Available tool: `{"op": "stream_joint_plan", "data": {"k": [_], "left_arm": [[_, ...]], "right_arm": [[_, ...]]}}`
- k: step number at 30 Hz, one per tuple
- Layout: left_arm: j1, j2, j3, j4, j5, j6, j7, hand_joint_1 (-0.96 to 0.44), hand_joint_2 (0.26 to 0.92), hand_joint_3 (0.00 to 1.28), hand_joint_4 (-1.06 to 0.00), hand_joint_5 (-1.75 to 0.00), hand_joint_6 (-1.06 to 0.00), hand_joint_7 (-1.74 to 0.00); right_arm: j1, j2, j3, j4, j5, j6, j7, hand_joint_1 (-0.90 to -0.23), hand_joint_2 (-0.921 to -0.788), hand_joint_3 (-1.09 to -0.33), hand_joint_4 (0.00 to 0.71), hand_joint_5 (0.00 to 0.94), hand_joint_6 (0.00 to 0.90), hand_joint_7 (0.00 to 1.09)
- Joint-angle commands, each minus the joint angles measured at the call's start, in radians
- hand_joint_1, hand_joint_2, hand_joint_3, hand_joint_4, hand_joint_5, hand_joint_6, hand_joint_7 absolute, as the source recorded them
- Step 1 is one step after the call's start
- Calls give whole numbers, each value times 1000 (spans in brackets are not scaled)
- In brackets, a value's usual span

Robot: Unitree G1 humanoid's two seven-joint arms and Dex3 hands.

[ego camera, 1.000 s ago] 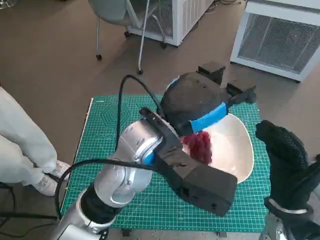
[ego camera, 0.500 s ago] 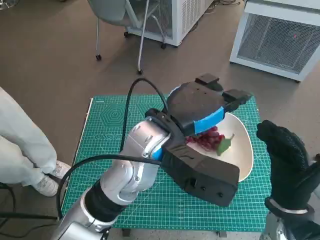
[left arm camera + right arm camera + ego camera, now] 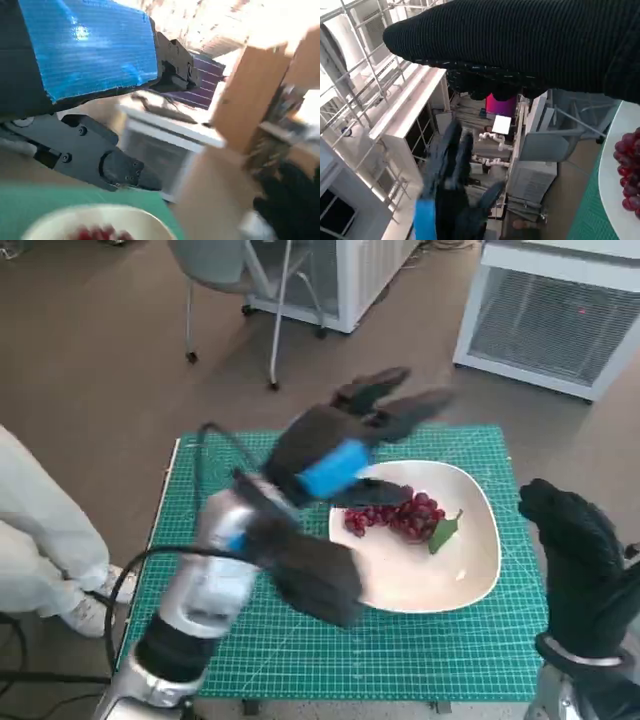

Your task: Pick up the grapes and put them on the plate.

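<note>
Nearest the robot, the right robot hand (image 3: 580, 560) in its glove stands at the worktop's (image 3: 200, 540) four o'clock corner, holding nothing; whether its fingers are curled or apart I cannot tell. The plate (image 3: 470, 570) sits just at its nine o'clock. On the plate's far half lie the grapes (image 3: 395, 517), long axis running three to nine o'clock, leaf at the three o'clock end. The left robot hand (image 3: 345, 435) hangs blurred above the bunch's eleven o'clock side, fingers spread and empty. Judged so, the task looks done.
</note>
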Motion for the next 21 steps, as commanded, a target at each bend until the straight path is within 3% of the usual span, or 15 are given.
{"op": "stream_joint_plan", "data": {"k": [1, 6, 13, 21], "left_arm": [[103, 0, 162, 73, -290, -96, -68, -506, 920, 96, -162, -14, -315, -1], [179, -18, 247, 91, -435, -115, -81, -513, 921, 109, -173, -15, -292, 0], [269, -49, 339, 91, -689, -90, -197, -496, 921, 178, -172, -7, -280, -2], [351, -66, 360, 42, -772, -96, -236, -503, 921, 241, -185, -9, -288, -6]], "right_arm": [[-7, -5, -2, 24, 12, 15, 13, -454, -921, -557, 649, 2, 270, 761], [-14, -10, -1, 19, 15, 25, 15, -455, -921, -553, 650, 2, 275, 754], [-19, -18, -2, 17, 25, 36, 28, -464, -921, -548, 652, 3, 285, 740], [-26, -21, -1, 20, 32, 45, 40, -469, -921, -548, 652, 3, 293, 734]]}}
